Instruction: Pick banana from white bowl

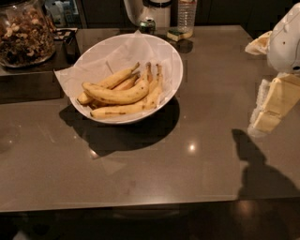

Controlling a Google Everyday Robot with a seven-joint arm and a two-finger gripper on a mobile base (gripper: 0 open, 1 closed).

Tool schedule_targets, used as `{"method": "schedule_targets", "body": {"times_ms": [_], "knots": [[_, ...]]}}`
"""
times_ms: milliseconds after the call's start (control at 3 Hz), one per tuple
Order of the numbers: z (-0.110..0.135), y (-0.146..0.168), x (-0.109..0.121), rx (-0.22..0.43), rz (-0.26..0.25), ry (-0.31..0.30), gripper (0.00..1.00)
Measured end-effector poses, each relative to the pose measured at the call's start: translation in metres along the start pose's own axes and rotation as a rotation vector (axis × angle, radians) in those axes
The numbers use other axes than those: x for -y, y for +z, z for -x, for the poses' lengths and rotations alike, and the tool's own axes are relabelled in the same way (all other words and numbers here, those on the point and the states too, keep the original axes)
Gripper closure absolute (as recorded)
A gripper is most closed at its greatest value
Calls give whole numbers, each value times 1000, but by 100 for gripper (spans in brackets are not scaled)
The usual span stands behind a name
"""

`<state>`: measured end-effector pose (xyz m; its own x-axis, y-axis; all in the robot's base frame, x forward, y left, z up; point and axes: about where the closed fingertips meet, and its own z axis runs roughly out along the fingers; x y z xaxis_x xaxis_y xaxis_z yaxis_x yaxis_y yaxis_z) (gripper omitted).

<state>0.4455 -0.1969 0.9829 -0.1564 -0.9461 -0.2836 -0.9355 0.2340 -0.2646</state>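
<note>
The white bowl (161,49), lined with crinkled white paper, stands on the dark table at the centre left. It holds several yellow bananas. The banana (124,109), the longest and most curved, with brown flecks, lies along the bowl's near wall and bends up to the right. My gripper (268,115), cream coloured, hangs at the right edge of the view. It is well to the right of the bowl, above the table, and holds nothing that I can see.
A glass jar of nuts (23,33) stands at the back left. A water bottle (186,16), a can (147,26) and a white appliance (150,9) stand at the back edge. The brown tabletop (140,173) spreads in front of the bowl.
</note>
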Motion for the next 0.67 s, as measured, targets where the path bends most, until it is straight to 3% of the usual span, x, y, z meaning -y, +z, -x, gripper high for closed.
{"method": "schedule_targets", "body": {"times_ms": [667], "knots": [[77, 6, 34, 228, 21, -96, 0]]}}
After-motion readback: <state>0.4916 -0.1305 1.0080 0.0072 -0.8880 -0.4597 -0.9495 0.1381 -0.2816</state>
